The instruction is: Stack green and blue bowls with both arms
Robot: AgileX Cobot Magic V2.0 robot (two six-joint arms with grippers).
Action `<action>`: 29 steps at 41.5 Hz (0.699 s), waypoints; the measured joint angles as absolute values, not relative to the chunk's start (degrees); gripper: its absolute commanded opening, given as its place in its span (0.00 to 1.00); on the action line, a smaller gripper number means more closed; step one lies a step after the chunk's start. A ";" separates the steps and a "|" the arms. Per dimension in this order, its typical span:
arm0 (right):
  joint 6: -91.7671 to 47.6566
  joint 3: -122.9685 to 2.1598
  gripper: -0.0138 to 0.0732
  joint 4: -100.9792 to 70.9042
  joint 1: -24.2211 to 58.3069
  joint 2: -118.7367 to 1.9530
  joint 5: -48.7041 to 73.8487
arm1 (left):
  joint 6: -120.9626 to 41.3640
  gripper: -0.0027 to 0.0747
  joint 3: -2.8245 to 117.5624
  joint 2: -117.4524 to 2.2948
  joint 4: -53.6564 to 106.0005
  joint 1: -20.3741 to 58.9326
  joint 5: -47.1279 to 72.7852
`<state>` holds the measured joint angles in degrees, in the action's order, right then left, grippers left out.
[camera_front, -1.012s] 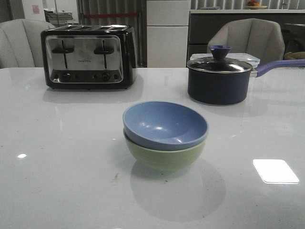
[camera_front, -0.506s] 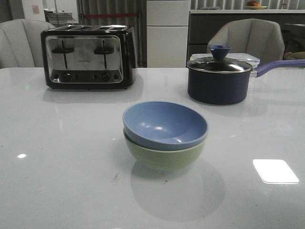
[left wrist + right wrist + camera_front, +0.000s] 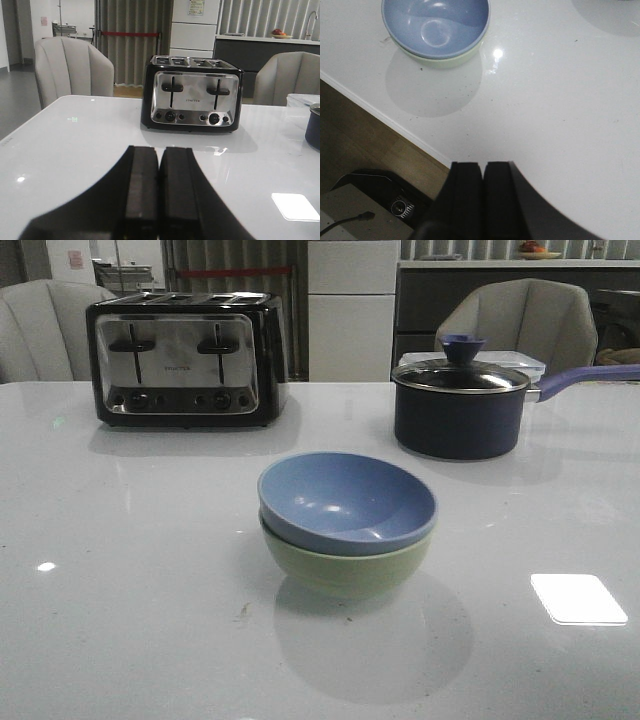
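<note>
The dusty blue bowl (image 3: 345, 502) sits nested inside the pale green bowl (image 3: 345, 572) at the middle of the white table. The stack also shows in the right wrist view, blue bowl (image 3: 436, 25) on the green bowl (image 3: 451, 59). Neither gripper shows in the front view. My left gripper (image 3: 158, 152) is shut and empty, above the table's left part, facing the toaster. My right gripper (image 3: 483, 167) is shut and empty, over the table's front edge, well apart from the bowls.
A black and chrome toaster (image 3: 185, 360) stands at the back left. A dark navy saucepan (image 3: 460, 405) with lid and purple handle stands at the back right. Chairs stand behind the table. The table's front edge (image 3: 385, 117) runs near the right gripper.
</note>
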<state>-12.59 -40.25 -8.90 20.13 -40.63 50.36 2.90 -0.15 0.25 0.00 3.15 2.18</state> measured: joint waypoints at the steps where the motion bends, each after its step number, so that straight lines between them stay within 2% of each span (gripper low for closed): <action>1: -12.59 -40.25 0.22 -8.90 20.13 -40.63 50.36 | 2.90 0.15 -0.15 0.25 0.00 3.15 2.18; 22: -12.59 -40.25 0.22 -8.90 20.13 -40.63 50.36 | 2.90 0.15 -0.15 0.25 0.00 3.15 2.18; 29: -12.59 -37.60 0.22 -9.01 17.04 -35.91 48.44 | 2.90 0.15 -0.15 0.25 0.00 3.15 2.18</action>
